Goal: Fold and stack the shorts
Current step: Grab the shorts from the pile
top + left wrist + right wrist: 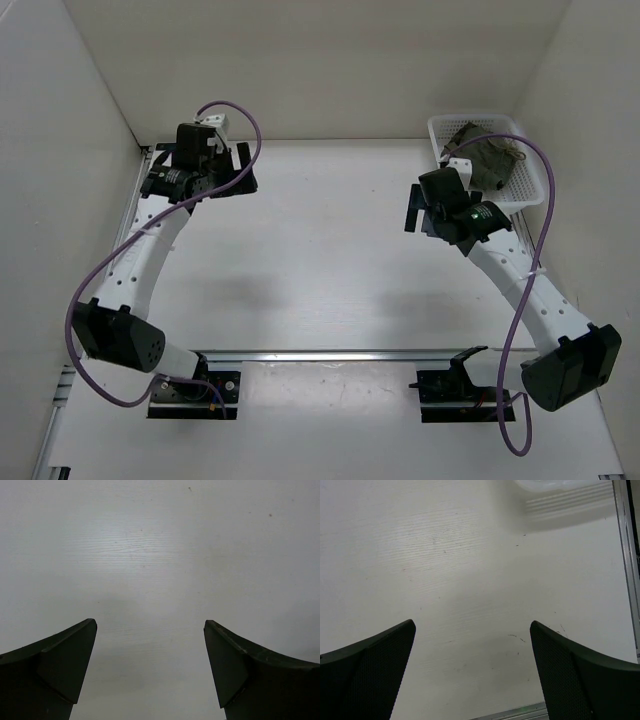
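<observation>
White table (320, 260), white walls (300, 60); shorts (488, 155) in basket (541, 172); left end effector (150, 622), right end effector (472, 623) released

No legible text, labels, brands, numbers or signs in any view; none readable on any surface.

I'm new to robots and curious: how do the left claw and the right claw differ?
The left gripper hangs at the far left of the table, away from the basket; the right gripper hangs at far right, beside the basket holding the shorts. The left gripper's camera sees only bare table; the right gripper's catches the basket's edge. Both are open and empty.
</observation>
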`<state>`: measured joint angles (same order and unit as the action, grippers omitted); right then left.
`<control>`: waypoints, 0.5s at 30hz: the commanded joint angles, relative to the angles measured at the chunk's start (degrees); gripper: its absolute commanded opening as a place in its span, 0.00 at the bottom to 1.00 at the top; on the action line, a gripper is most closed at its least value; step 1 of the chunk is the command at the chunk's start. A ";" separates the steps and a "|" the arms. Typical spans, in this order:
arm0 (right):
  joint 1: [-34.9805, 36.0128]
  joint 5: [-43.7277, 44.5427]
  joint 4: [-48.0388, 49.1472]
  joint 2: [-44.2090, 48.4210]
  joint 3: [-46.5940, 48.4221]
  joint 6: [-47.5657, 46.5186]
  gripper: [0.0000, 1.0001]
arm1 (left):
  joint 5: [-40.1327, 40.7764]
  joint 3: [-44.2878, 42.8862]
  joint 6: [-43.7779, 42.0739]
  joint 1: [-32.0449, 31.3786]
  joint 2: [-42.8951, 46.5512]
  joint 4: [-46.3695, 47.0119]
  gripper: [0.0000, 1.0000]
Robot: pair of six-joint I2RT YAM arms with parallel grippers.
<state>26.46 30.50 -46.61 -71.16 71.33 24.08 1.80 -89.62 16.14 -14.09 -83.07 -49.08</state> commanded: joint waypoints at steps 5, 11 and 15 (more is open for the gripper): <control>-0.18 5.00 -0.68 1.81 1.26 2.82 1.00 | -4.00 -3.10 -1.82 0.02 7.48 1.36 1.00; -3.95 7.82 -0.68 -1.35 6.09 2.82 1.00 | -2.95 -1.96 -1.29 0.02 8.54 1.88 1.00; -11.15 2.57 -0.06 -8.10 13.89 0.63 1.00 | -6.08 -1.44 -1.29 0.63 8.54 1.88 1.00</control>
<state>20.25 35.38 -47.68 -74.81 78.43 26.26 -0.60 -90.91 15.25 -14.06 -75.61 -47.75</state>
